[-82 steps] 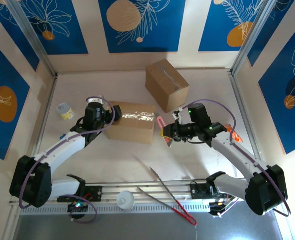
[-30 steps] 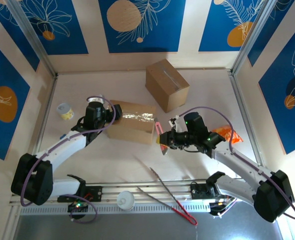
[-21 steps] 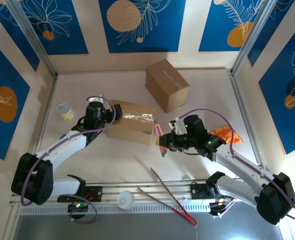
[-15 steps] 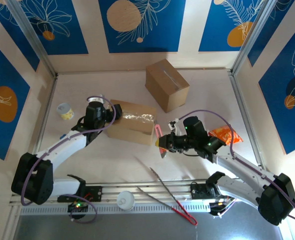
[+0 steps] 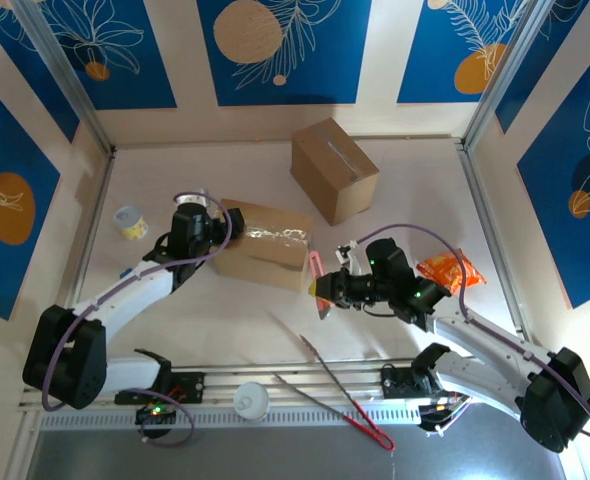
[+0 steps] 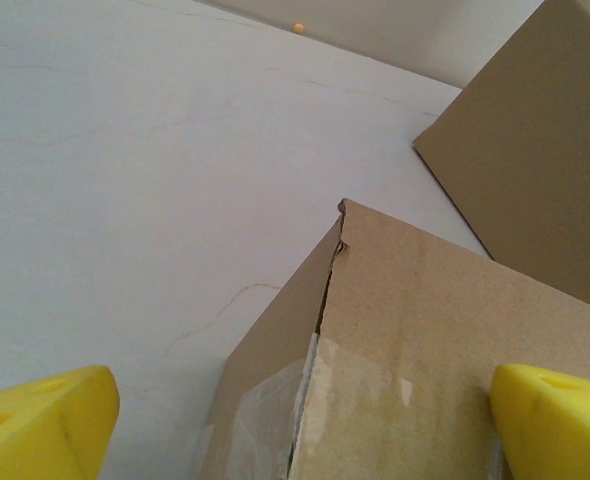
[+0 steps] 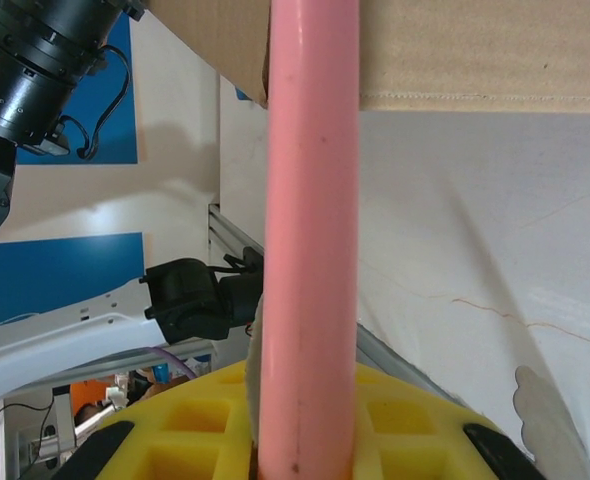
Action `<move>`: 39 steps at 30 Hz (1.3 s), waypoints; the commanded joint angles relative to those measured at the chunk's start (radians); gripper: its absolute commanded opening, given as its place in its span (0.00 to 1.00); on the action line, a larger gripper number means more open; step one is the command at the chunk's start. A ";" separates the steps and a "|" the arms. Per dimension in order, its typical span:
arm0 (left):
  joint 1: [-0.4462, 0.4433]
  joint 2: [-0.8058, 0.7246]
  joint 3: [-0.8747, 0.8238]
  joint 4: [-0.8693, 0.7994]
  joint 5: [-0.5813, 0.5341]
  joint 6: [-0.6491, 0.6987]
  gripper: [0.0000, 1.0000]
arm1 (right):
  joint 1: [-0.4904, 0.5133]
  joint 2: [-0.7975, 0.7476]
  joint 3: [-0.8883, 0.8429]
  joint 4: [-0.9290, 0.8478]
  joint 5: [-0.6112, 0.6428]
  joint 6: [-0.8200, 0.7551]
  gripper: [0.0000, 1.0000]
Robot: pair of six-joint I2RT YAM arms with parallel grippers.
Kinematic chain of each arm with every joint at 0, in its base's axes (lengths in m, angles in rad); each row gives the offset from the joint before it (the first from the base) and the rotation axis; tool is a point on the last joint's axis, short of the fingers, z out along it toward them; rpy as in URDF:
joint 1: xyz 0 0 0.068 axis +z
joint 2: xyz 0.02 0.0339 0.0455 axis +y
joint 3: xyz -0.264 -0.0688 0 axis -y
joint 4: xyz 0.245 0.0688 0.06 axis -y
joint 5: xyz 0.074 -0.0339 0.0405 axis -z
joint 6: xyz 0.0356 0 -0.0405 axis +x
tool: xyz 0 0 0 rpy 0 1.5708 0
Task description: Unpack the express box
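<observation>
Cardboard express box [image 5: 263, 246] — pink tool [image 5: 318, 266] beside right edge; bare table [image 5: 225, 322] nearer.

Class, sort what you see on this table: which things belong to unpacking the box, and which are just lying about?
In use: near box, pink tool in the right gripper.
Lying about: far box, tin, tongs, orange packet, white cup.

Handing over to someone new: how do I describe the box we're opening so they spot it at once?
Start at the middle of the pale table. The cardboard box lies there, the open left gripper straddling its left end. Unlike the taller box angled behind it, it sits low, with wide glinting tape on top.
</observation>
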 commanded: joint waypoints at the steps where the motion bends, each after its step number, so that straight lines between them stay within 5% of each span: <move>1: -0.005 0.096 -0.093 -0.266 -0.037 0.010 0.95 | 0.023 -0.015 -0.037 0.044 -0.093 0.029 0.00; 17: -0.006 0.099 -0.094 -0.258 -0.034 0.004 0.95 | -0.062 -0.024 -0.093 0.150 -0.261 0.079 0.00; 39: -0.008 0.108 -0.095 -0.248 -0.030 -0.001 0.95 | -0.018 -0.090 -0.117 0.152 -0.233 0.129 0.00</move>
